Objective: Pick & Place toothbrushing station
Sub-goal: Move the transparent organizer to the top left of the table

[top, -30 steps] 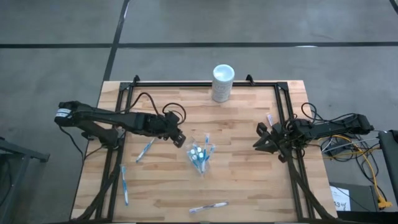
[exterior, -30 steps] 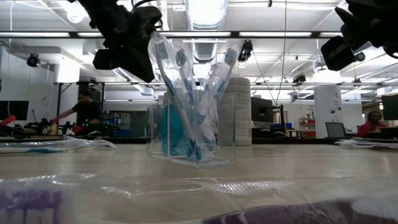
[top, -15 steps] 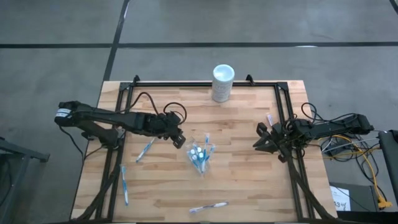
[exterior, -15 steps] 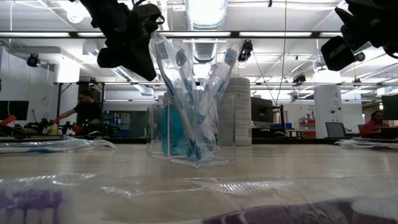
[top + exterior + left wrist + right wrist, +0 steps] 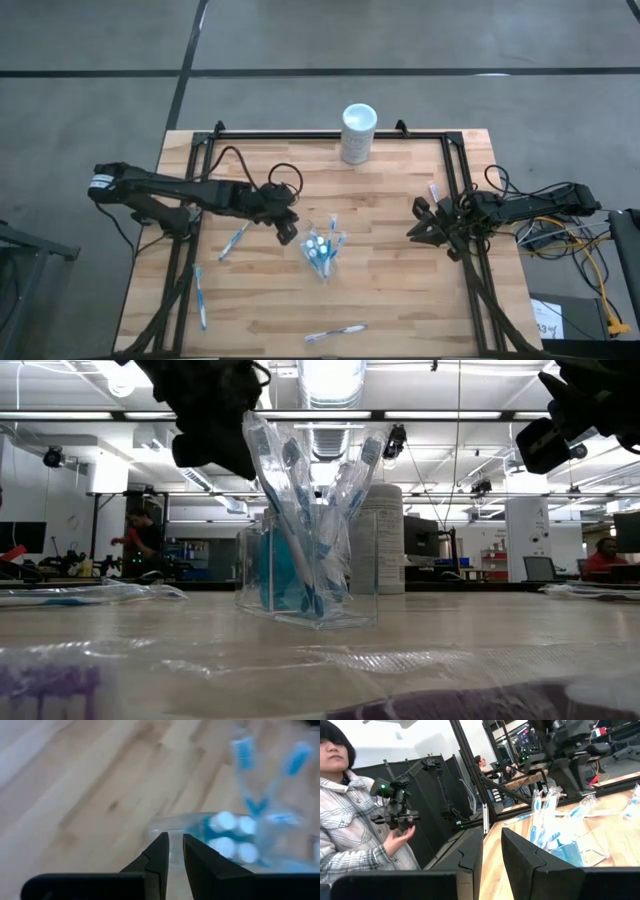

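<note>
A wooden tabletop (image 5: 400, 290) holds a small clear cup (image 5: 321, 255) near its middle, filled with wrapped toothbrushes and teal tubes, while more wrapped toothbrushes lie loose, one (image 5: 234, 240) toward the left edge. The left gripper (image 5: 287, 232) hangs just beside the cup, fingers nearly closed on nothing, seemingly between items; next it likely must reach and grasp that loose toothbrush. The right gripper (image 5: 415, 232) waits near the right edge, fingers narrowly parted and empty.
</note>
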{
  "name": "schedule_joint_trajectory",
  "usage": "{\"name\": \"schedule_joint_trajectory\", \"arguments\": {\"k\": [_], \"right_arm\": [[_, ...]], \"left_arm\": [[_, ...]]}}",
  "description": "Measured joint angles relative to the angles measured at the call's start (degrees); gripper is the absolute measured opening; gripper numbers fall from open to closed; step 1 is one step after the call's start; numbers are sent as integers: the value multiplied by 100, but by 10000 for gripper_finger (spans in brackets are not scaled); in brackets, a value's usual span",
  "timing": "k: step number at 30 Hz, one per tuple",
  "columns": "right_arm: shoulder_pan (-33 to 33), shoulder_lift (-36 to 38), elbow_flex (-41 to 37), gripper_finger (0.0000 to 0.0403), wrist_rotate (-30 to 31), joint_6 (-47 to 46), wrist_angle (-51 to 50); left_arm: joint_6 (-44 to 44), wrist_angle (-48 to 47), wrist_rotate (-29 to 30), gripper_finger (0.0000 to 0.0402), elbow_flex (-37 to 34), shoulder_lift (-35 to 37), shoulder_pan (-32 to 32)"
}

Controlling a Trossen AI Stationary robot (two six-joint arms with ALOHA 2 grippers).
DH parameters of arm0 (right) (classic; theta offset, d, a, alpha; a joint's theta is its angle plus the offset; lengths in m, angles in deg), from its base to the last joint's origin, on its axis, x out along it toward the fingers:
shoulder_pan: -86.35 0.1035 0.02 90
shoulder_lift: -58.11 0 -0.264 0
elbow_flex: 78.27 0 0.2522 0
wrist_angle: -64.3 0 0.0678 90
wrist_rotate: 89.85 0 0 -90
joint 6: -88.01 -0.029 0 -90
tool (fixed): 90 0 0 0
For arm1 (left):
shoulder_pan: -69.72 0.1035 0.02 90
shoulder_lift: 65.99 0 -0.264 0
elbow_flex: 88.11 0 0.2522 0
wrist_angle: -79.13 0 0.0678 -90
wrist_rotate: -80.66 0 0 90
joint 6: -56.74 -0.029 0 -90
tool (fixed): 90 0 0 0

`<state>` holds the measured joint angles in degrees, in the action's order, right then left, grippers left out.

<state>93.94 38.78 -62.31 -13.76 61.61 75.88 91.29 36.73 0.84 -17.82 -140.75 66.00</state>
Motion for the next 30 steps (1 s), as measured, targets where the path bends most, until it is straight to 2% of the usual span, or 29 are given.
{"name": "schedule_joint_trajectory", "arguments": {"k": [6, 12, 16, 30], "right_arm": [[-1, 0, 0, 68, 0, 0, 0], [0, 4, 0, 68, 0, 0, 0], [0, 4, 0, 68, 0, 0, 0], [-1, 0, -2, 68, 0, -1, -2]], "left_arm": [[122, 154, -330, 60, -21, -75, 169], [313, 138, -1288, 60, 7, -280, 647], [319, 207, -1373, 64, 11, -324, 916], [355, 280, -1420, 181, -229, -717, 1027]]}}
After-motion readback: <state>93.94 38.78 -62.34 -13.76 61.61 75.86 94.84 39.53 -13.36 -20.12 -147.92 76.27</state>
